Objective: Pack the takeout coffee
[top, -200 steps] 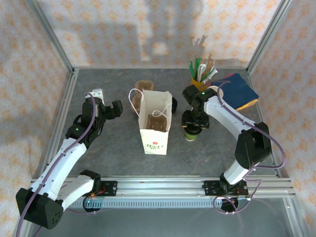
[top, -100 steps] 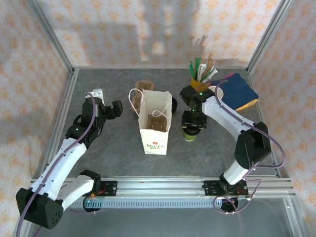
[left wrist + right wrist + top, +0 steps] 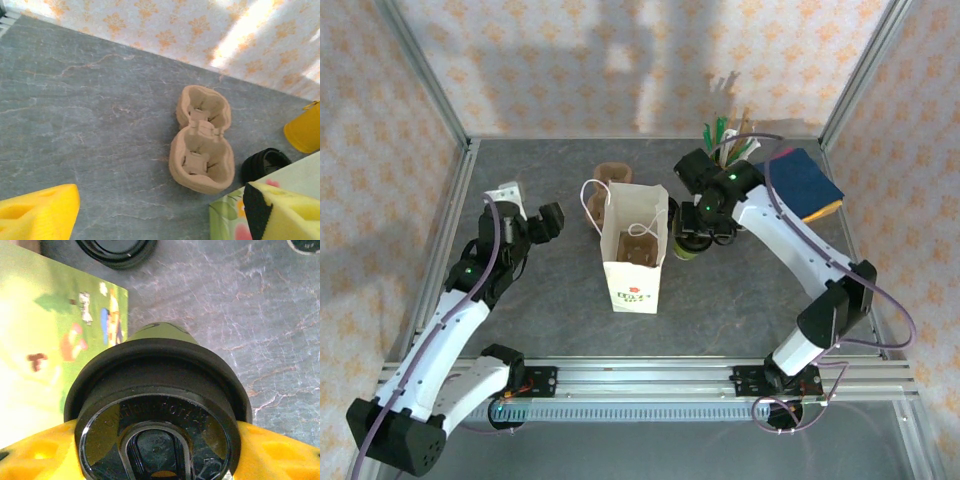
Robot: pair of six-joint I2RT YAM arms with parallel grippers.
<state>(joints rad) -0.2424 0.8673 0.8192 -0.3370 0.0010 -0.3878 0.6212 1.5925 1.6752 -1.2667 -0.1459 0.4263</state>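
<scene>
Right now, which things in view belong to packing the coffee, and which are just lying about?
For the job: takeout coffee, held by the right end effector; paper bag with a cup carrier inside.
Lying about: spare cup carrier, loose black lid, yellow cup of sticks, blue flat stack.

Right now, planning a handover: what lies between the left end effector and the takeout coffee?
In the top view, the open paper bag stands between the left end effector and the takeout coffee, which the right end effector grips.
</scene>
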